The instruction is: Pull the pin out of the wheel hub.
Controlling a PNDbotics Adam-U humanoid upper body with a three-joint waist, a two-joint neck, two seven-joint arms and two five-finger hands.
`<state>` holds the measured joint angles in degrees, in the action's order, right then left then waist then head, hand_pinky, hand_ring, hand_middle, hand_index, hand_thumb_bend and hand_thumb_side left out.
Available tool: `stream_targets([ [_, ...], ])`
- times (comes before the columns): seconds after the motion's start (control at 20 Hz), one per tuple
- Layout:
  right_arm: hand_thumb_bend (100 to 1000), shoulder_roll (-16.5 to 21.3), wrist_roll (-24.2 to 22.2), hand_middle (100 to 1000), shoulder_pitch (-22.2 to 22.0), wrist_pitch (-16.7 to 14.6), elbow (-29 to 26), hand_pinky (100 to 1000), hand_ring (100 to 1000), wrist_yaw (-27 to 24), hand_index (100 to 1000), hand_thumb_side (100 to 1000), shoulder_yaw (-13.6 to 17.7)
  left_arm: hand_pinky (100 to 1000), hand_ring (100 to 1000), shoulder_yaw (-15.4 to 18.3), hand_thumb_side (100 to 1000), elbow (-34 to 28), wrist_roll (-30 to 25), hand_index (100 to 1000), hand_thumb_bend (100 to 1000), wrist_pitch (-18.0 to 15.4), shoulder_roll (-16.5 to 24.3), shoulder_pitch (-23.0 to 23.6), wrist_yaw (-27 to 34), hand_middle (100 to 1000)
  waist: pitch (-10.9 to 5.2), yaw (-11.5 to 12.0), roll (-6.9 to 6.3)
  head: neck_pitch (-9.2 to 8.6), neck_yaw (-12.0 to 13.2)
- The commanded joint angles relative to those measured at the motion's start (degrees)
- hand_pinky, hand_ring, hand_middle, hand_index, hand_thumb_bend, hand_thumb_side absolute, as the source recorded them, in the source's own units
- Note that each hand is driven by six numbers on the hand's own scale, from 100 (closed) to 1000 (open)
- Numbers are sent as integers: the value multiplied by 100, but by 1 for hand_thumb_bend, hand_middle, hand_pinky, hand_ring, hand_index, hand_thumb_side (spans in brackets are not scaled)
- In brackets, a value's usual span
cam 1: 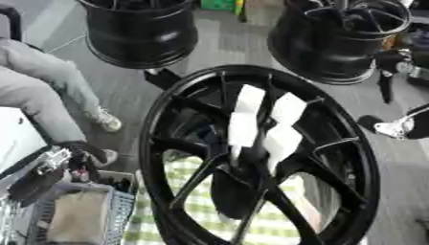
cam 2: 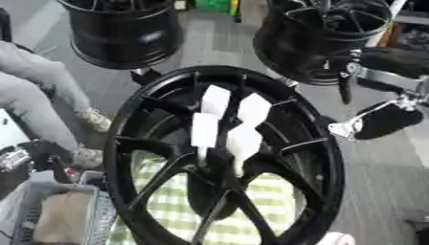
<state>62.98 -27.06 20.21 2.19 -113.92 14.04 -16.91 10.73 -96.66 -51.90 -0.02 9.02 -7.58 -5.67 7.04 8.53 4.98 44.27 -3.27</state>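
Wheel hub (cam 1: 260,158), black and spoked, lies flat at centre over a green checked cloth (cam 2: 180,210), with white tags (cam 1: 264,122) stuck on its spokes. Right hand (cam 2: 381,119) shows at the right edge, apart from it; its fingers are open. No pin can be made out.

black wheel hub (cam 2: 311,158) lying flat, white tags (cam 2: 224,122) on its spokes.
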Motion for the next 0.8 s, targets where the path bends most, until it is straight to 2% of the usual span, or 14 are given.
stream_targets([
  [0.05, 303, 16, -279, 845, 196, 12, -68, 696, 458, 24, 970, 295, -123, 584, 461, -32, 905, -58, -7, 703, 100, -45, 110, -70, -2, 596, -34, 7, -23, -15, -34],
  [0.8, 286, -364, -870, 845, 752, 32, -68, 691, 433, 149, 959, 266, -558, 584, 461, -74, 906, -21, -7, 703, 100, -105, 109, -93, -8, 596, 2, 20, -52, -15, -60],
])
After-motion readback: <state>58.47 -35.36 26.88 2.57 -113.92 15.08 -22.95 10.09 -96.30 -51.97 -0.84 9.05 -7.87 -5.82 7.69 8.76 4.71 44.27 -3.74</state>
